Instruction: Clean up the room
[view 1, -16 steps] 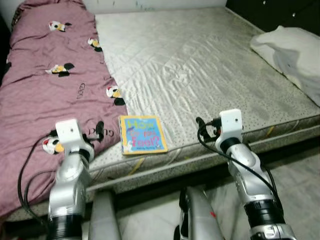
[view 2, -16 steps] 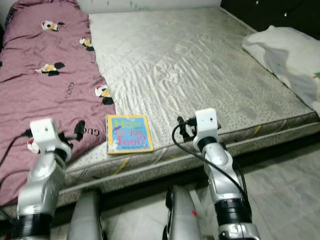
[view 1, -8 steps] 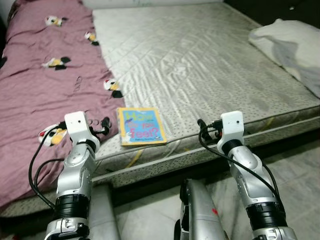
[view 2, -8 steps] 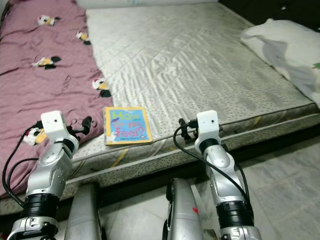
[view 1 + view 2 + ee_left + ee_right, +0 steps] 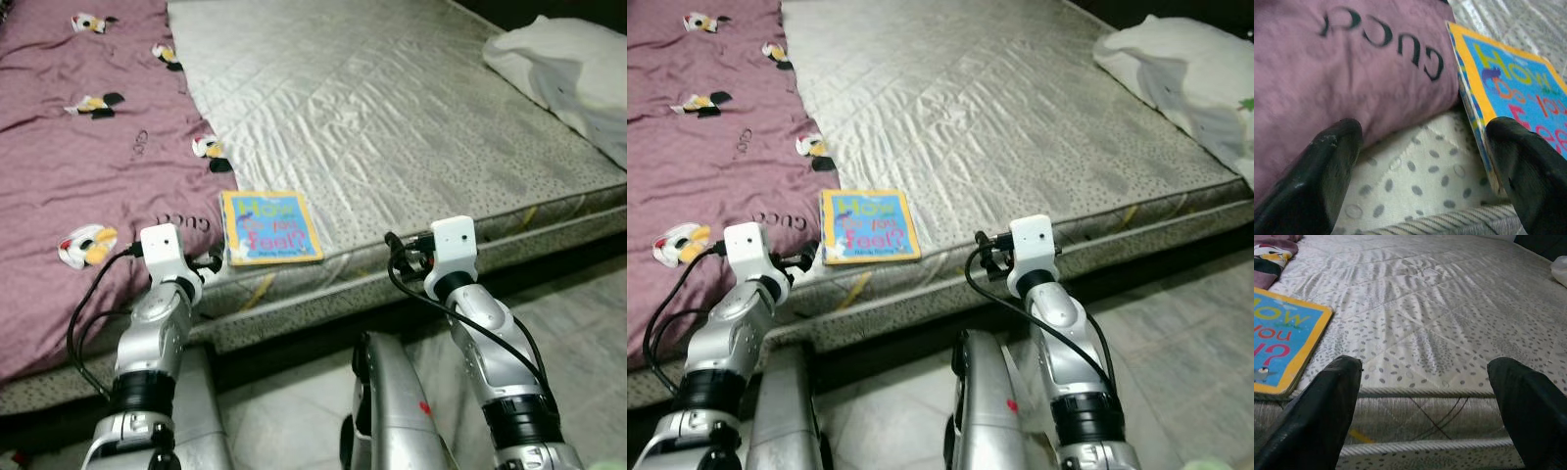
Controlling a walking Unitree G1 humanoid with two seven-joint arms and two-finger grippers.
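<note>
At the foot of the frame, our own grey legs stand on a pale tiled floor (image 5: 294,421) hard against the side of a bed. Our left gripper (image 5: 1415,161) hovers at the mattress (image 5: 392,117) edge with its fingers (image 5: 1317,171) released and spread wide; between them we see the dotted mattress border, with the hem of the mauve blanket (image 5: 78,147) on one side and the near corner of the children's book (image 5: 269,227) on the other. One fingertip sits just beside that corner; we cannot tell whether it touches.

Our right gripper (image 5: 1425,396) is held a little higher, further along the mattress edge, its fingers (image 5: 1327,401) likewise parted with nothing between them, and well apart from the book.

The book lies flat and closed on the bare quilted mattress, close to the near edge, its yellow-bordered blue cover facing up and one long side just beside the blanket. The blanket, printed with small cartoon figures and dark lettering, covers the left portion of the bed and runs away toward the far end. Off to the far right, a white pillow (image 5: 563,73) rests at the mattress's edge.
</note>
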